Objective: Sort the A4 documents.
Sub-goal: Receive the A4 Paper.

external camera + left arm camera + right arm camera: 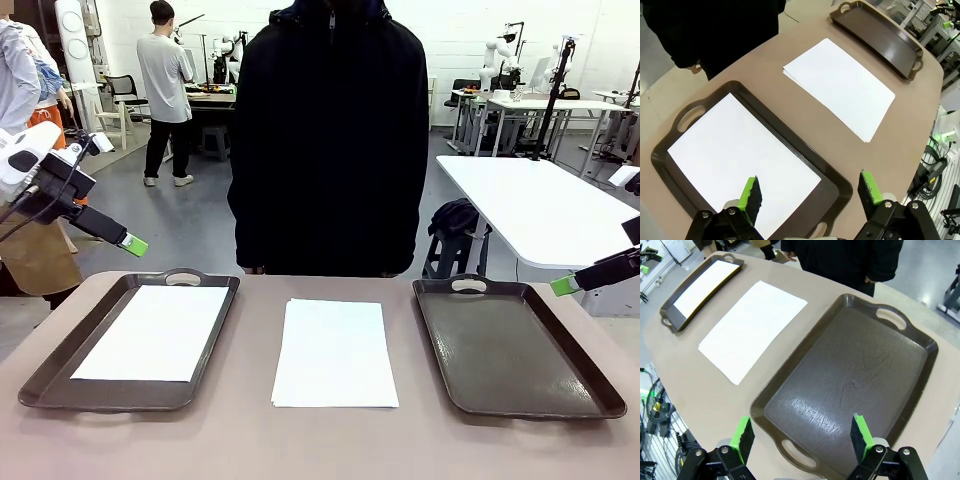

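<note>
The left gripper (810, 190) hangs above the bench (320, 440) with its jaws spread wide and nothing between them. Directly under it, and reaching away ahead of its fingers, is a dark brown tray (805, 155) with one white sheet (740, 155) lying flat inside, the sheet's near corner below the gap between the green pads. Farther out from this gripper, beyond the tray's long side, the rest of the A4 documents (840, 85) lie as a neat stack on the bare bench, apart from both trays.

The right gripper (802, 432) is open too, fingers wide apart and holding nothing. It hovers over the near handle end of the second brown tray (850, 375), whose scuffed floor holds no paper. From this gripper, the stack lies off beyond its left finger, and the tray with the single sheet is farther off still on the same side.

In the front view, each gripper is raised in the air at the outer side of its own tray. A person (330, 140) in a black jacket stands at the far edge of the bench, behind the stack.
</note>
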Controlling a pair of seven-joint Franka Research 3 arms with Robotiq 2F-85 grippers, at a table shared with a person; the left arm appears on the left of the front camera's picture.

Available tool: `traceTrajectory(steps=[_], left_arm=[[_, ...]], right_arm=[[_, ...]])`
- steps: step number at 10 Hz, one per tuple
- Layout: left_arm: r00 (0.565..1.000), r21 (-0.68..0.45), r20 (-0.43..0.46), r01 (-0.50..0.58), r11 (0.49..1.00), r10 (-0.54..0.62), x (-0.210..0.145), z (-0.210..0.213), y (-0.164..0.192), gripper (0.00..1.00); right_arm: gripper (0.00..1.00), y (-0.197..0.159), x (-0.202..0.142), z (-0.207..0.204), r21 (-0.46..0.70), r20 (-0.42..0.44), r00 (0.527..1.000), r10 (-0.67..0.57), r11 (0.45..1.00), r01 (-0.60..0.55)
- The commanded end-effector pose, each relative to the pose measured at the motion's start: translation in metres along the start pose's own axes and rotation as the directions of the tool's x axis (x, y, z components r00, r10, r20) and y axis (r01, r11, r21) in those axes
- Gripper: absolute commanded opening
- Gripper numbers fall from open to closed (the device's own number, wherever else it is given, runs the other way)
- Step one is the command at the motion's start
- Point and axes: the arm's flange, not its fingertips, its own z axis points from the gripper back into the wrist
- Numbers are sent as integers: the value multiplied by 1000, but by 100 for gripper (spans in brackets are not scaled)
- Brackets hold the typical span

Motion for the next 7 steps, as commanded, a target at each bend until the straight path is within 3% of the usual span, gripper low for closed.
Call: traceTrajectory(steps=[1,7], left_arm=[[1000,2,3,0,1000,0,-1,2,0,100],[1000,2,3,0,1000,0,-1,2,0,100]], right_arm=[[100,-1,-1,-2,17,8,1000,-3,1000,2],[100,-1,-1,-2,17,8,1000,-3,1000,2]])
